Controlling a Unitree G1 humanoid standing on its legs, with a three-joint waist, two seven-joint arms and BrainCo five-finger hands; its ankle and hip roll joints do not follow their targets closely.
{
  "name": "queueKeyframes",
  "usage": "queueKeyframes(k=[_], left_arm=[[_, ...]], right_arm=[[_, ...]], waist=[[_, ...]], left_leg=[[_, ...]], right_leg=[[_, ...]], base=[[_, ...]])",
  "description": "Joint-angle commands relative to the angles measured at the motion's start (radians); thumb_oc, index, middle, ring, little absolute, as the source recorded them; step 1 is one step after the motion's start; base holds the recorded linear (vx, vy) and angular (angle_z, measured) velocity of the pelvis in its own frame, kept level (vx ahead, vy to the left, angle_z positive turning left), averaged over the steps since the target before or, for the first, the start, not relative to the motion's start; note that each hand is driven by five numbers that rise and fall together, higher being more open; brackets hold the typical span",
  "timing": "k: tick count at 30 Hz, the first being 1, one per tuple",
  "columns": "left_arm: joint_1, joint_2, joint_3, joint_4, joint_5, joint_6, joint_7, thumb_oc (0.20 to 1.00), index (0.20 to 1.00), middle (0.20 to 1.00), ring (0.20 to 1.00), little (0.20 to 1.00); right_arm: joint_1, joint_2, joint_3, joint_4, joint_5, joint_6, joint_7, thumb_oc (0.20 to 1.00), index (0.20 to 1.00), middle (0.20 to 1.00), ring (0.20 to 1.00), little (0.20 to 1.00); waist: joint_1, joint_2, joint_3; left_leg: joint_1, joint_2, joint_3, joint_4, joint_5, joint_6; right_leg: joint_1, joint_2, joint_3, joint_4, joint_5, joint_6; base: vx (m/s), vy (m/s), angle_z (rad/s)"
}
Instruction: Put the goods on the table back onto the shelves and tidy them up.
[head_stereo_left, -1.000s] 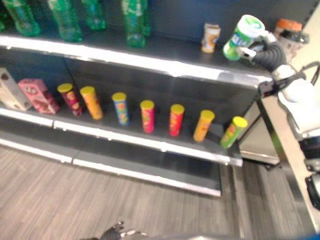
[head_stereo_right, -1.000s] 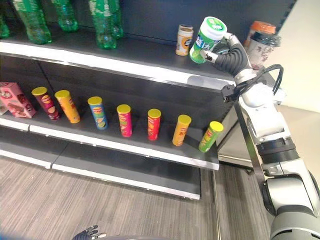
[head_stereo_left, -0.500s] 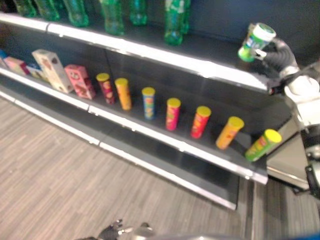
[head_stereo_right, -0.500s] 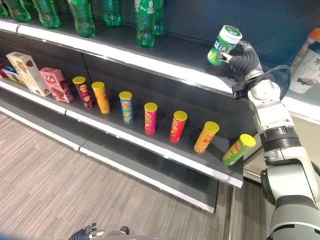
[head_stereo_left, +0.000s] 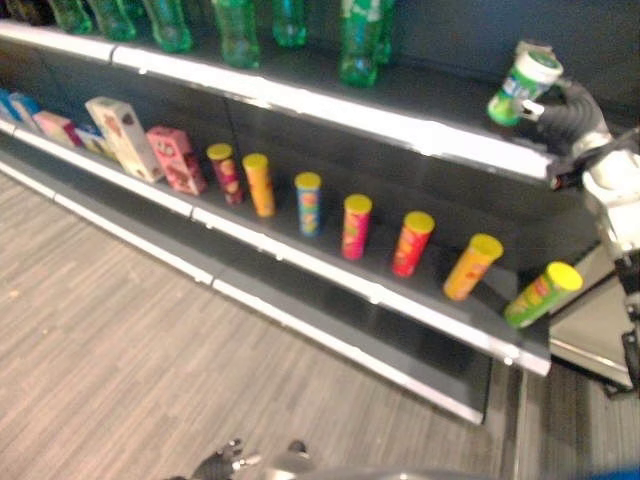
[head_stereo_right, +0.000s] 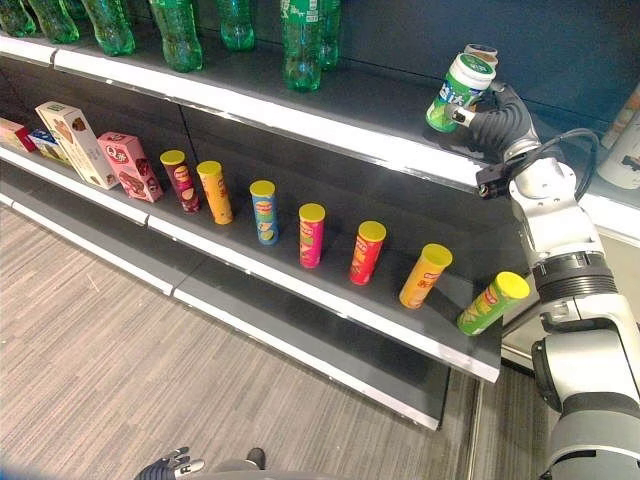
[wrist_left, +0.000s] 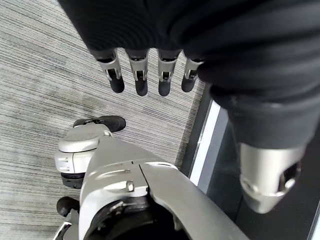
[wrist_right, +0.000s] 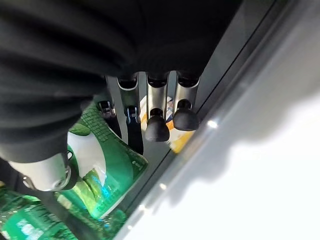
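While the left hand hangs low over the floor, fingers straight and relaxed, holding nothing:
Floor: grey wood-look planks, nearest.
Middle shelf: a row of yellow-lidded tubes, the right-most green one standing upright; boxes at the left end.
Top shelf: green bottles standing along it.
Right hand: raised over the top shelf's right end, fingers and thumb curled round a green-and-white jar.
Jar: tilted, in the hand, above the shelf board; a small can just behind it.
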Motion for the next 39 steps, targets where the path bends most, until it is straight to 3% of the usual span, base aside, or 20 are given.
queueKeyframes(k=[1, 6, 21, 22, 23, 30, 34, 39], left_arm=[[-0.020, 0.043, -0.045, -0.020, -0.023, -0.026, -0.009, 1.000, 1.000, 1.000, 1.000, 1.000], [-0.022, 0.042, -0.045, -0.024, -0.030, -0.030, -0.005, 1.000, 1.000, 1.000, 1.000, 1.000], [-0.022, 0.036, -0.045, -0.018, -0.021, -0.033, -0.001, 1.000, 1.000, 1.000, 1.000, 1.000], [-0.022, 0.036, -0.045, -0.018, -0.021, -0.033, -0.001, 1.000, 1.000, 1.000, 1.000, 1.000], [-0.021, 0.036, -0.045, -0.020, -0.024, -0.033, -0.001, 1.000, 1.000, 1.000, 1.000, 1.000], [-0.021, 0.031, -0.040, -0.018, -0.018, -0.032, 0.002, 1.000, 1.000, 1.000, 1.000, 1.000], [-0.024, 0.017, -0.014, -0.020, -0.023, -0.034, 0.009, 1.000, 1.000, 1.000, 1.000, 1.000], [-0.018, 0.009, 0.016, -0.012, -0.025, -0.036, 0.011, 1.000, 1.000, 1.000, 1.000, 1.000]], right_arm=[[-0.166, -0.093, 0.115, -0.011, -0.038, -0.013, 0.001, 0.200, 0.200, 0.200, 0.200, 0.200], [-0.194, -0.098, 0.161, 0.016, -0.072, 0.010, 0.029, 0.200, 0.200, 0.200, 0.200, 0.200], [-0.171, -0.078, 0.145, 0.039, -0.079, 0.014, 0.028, 0.200, 0.200, 0.200, 0.200, 0.200], [-0.171, -0.078, 0.145, 0.039, -0.079, 0.014, 0.028, 0.495, 0.495, 0.495, 0.495, 0.495], [-0.168, -0.076, 0.141, 0.040, -0.080, 0.014, 0.026, 1.000, 1.000, 1.000, 1.000, 1.000], [-0.161, -0.082, 0.125, 0.021, -0.082, -0.003, 0.007, 1.000, 1.000, 1.000, 1.000, 1.000], [-0.127, -0.141, -0.002, -0.125, -0.011, -0.056, -0.081, 1.000, 1.000, 1.000, 1.000, 1.000], [-0.046, -0.220, -0.132, -0.367, -0.017, -0.078, -0.155, 1.000, 1.000, 1.000, 1.000, 1.000]], waist=[[0.034, -0.018, -0.028], [0.027, -0.021, -0.019], [0.016, -0.017, -0.012], [0.016, -0.017, -0.012], [0.014, -0.017, -0.012], [0.013, -0.015, -0.012], [-0.001, -0.014, -0.016], [-0.025, -0.024, -0.017]], left_leg=[[0.020, 0.036, 0.070, 0.000, 0.011, -0.059], [0.018, 0.038, 0.072, 0.000, 0.010, -0.060], [0.031, 0.037, 0.082, 0.000, 0.001, -0.056], [0.031, 0.037, 0.083, 0.000, 0.001, -0.056], [0.033, 0.035, 0.084, 0.000, -0.001, -0.055], [0.036, 0.033, 0.088, 0.000, -0.004, -0.054], [0.037, 0.033, 0.091, 0.000, -0.008, -0.053], [0.027, 0.029, 0.103, 0.000, 0.006, -0.043]], right_leg=[[0.059, 0.004, 0.000, 0.007, -0.004, 0.007], [0.055, 0.008, 0.004, 0.007, -0.005, 0.005], [0.057, 0.006, 0.014, 0.007, -0.005, 0.003], [0.057, 0.006, 0.014, 0.007, -0.005, 0.003], [0.058, 0.006, 0.014, 0.007, -0.005, 0.004], [0.060, 0.004, 0.018, 0.007, -0.002, 0.004], [0.056, 0.002, 0.020, 0.007, 0.000, 0.008], [0.042, -0.005, 0.013, 0.006, 0.019, 0.001]], base=[[0.00, 0.001, -0.05], [-0.01, 0.001, -0.04], [0.00, 0.004, -0.01], [0.00, 0.000, 0.00], [0.00, 0.000, 0.00], [0.00, 0.000, 0.00], [0.00, 0.000, 0.00], [-0.02, 0.016, -0.01]])
